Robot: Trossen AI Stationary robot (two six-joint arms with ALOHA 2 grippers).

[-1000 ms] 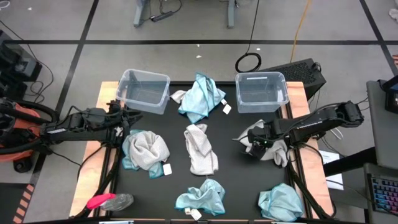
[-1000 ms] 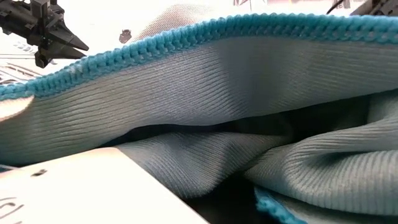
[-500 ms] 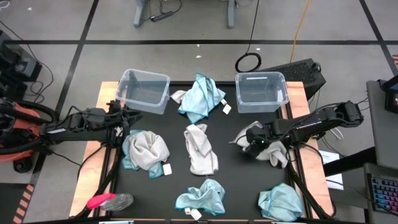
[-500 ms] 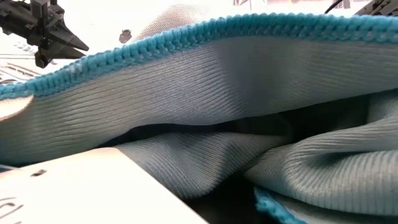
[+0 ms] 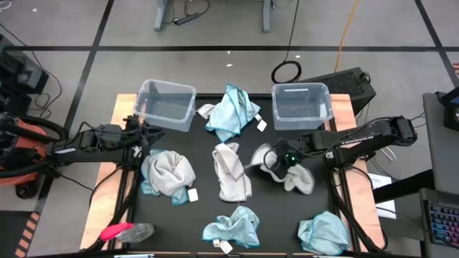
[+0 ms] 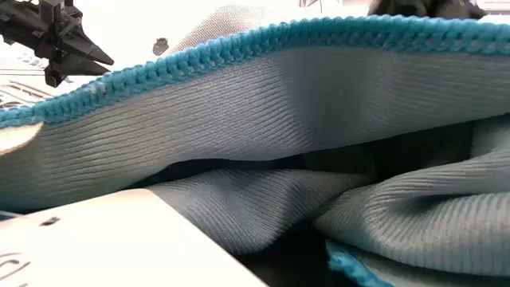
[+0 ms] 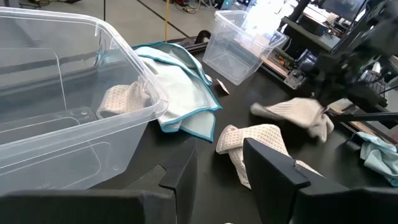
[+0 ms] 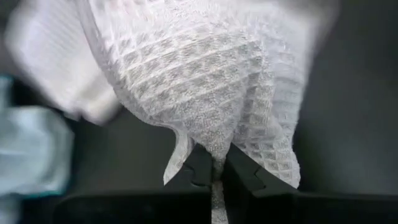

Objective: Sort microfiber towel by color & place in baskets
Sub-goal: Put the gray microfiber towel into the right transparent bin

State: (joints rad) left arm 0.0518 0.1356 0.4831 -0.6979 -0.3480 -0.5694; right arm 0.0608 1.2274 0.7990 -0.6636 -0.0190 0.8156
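Two clear baskets stand at the far edge, one left (image 5: 166, 104) and one right (image 5: 301, 104). Microfiber towels lie about the black mat: teal at the far middle (image 5: 231, 111), grey-white in the middle (image 5: 231, 172), grey-white over teal on the left (image 5: 166, 173), and teal at the near edge (image 5: 233, 228) (image 5: 324, 233). Right of the middle, my right gripper (image 5: 271, 166) is shut on a grey-white towel (image 5: 297, 179). My left gripper (image 7: 230, 174) stands open beside the left basket (image 7: 62, 124), holding nothing. My right gripper pinches a bunched fold of the grey-white towel (image 8: 214, 155) between its two fingers; how many layers it has I cannot tell. The fingers come slanting down from the table's right side. The cloth spreads out past the fingertips, and another part (image 5: 300, 179) trails under the arm.
A pink-and-grey object (image 5: 125, 231) lies at the near left corner. A teal towel (image 6: 255, 135) fills the low view right in front of the camera. Bare black mat (image 5: 272, 208) shows between the middle towel and the near right one.
My right gripper has shut on the grey-white towel and gone toward the table's left, still right of the middle of the mat. The towel has been drawn along with it, away from the right edge, and pulled out longer.
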